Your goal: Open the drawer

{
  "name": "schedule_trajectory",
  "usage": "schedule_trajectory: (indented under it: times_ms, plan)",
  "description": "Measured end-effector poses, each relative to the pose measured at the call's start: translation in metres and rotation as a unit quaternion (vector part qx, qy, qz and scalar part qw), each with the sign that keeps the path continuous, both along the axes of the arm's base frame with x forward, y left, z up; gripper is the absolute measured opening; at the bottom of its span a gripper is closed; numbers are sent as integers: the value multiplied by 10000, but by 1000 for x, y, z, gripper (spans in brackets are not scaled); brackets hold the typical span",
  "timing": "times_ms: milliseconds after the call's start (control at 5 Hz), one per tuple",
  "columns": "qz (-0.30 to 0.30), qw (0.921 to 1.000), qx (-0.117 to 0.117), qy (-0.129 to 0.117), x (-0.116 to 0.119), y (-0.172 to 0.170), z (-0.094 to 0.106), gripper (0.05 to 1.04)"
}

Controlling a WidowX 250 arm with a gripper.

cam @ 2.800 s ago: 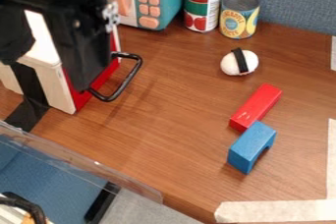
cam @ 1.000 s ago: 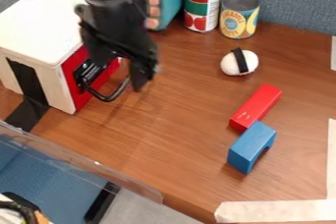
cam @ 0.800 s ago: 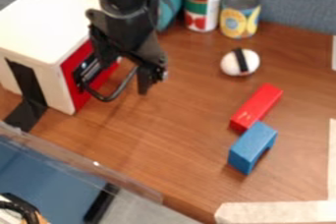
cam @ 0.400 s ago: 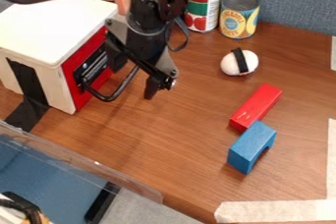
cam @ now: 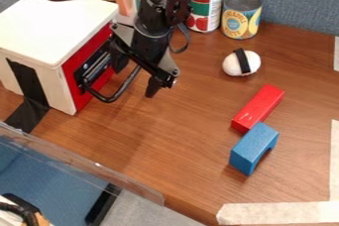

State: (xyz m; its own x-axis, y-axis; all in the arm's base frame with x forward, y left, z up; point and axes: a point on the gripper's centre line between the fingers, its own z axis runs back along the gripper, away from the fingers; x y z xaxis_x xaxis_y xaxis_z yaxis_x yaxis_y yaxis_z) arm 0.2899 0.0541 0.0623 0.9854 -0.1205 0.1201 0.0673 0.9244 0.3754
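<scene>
Camera view: the black two-finger hand (cam: 137, 75) is spread wide at twelve o'clock. Beside it, a curved black handle (cam: 123, 90) is borne by the red drawer front (cam: 84, 55).

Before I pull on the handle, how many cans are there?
2. One can with a red and green label stands at the back, beside the arm; the other, yellow-labelled, is just right of it. The arm could hide more.
</scene>
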Motion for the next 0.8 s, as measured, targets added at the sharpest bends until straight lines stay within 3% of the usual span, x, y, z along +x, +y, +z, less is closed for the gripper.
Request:
schedule_trajectory:
  times_ms: [400,600,800]
  plan:
    - [361,9992,-62,158,15,11,-27,1000]
    - [461,9985,-59,279,17,12,-38,945]
    - [757,9966,-155,278,14,11,-40,660]
